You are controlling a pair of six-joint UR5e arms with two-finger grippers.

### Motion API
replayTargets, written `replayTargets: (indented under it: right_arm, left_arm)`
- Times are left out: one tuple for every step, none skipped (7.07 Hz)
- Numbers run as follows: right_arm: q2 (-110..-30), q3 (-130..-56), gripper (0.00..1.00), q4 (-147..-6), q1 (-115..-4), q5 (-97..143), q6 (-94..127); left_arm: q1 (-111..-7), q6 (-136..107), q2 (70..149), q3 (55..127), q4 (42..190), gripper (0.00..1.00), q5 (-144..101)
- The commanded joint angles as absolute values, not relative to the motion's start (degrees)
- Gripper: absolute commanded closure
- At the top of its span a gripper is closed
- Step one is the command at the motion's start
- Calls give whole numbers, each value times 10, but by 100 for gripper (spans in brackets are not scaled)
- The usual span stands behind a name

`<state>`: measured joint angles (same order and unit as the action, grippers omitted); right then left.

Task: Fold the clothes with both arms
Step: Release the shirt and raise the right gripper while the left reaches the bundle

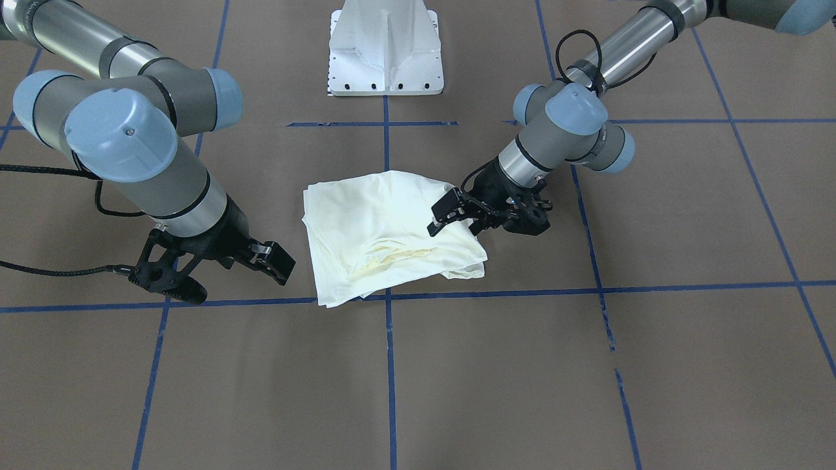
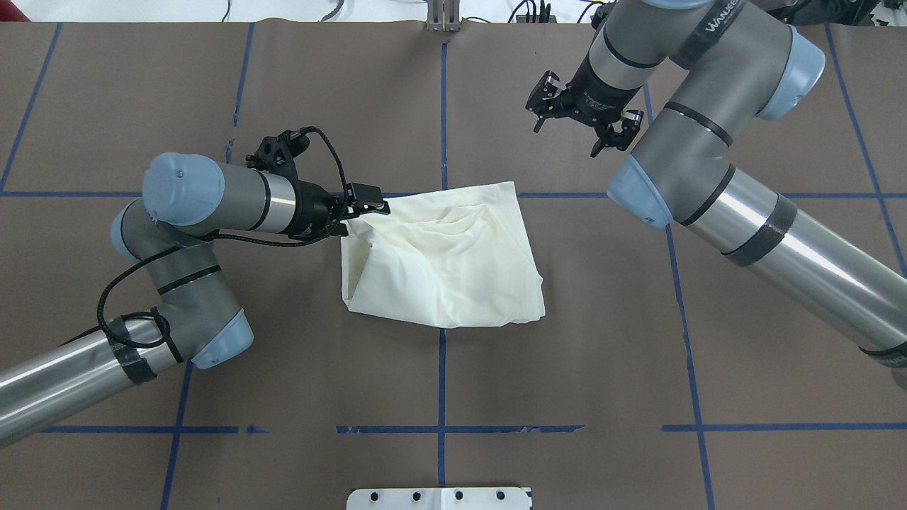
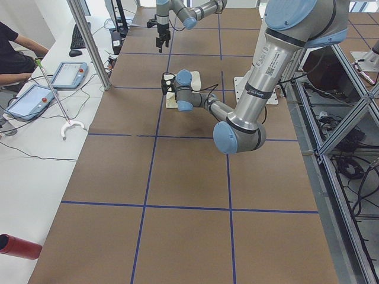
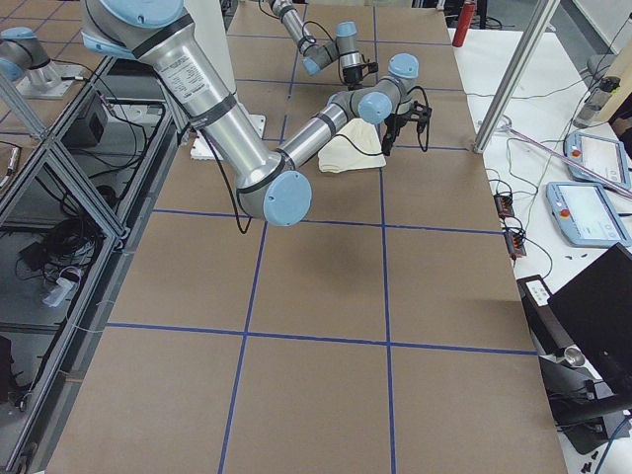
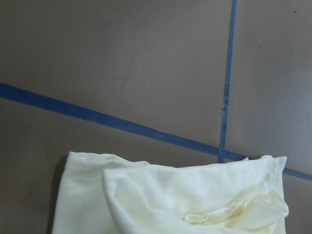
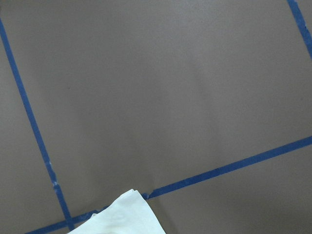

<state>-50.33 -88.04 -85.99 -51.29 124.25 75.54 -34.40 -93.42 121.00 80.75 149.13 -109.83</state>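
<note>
One folded cream T-shirt (image 2: pixel 446 262) lies on the bench (image 2: pixel 283 354): left hand (image 1: pixel 439 219) at its edge, likely for a final tidy, jaws open; right hand (image 2: pixel 565 142) hangs clear, jaws wide apart.

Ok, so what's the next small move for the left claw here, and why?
Probably back the left claw off the shirt; it's open and holds no cloth. The shirt already lies folded into a rough square, and the right claw hangs open, clear of it.
</note>
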Motion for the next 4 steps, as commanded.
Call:
replayTargets:
  right_arm:
    - [-504,-882,0,-864,-518,1242,746]
    - [-504,-882,0,-868,-519,1242,746]
    - [-504,-882,0,-868,-522,1242,746]
    - [-504,-882,0,-868,-524,1242,746]
  left_arm:
    - [-297,-961,1218,807,1516,0,-1098]
    - [-292,-960,1210,815,1517,0,-1106]
    - [-289,-962,1194,825,1520,0,-1149]
    - [-288,-965,1162,876,1514,0,-1171]
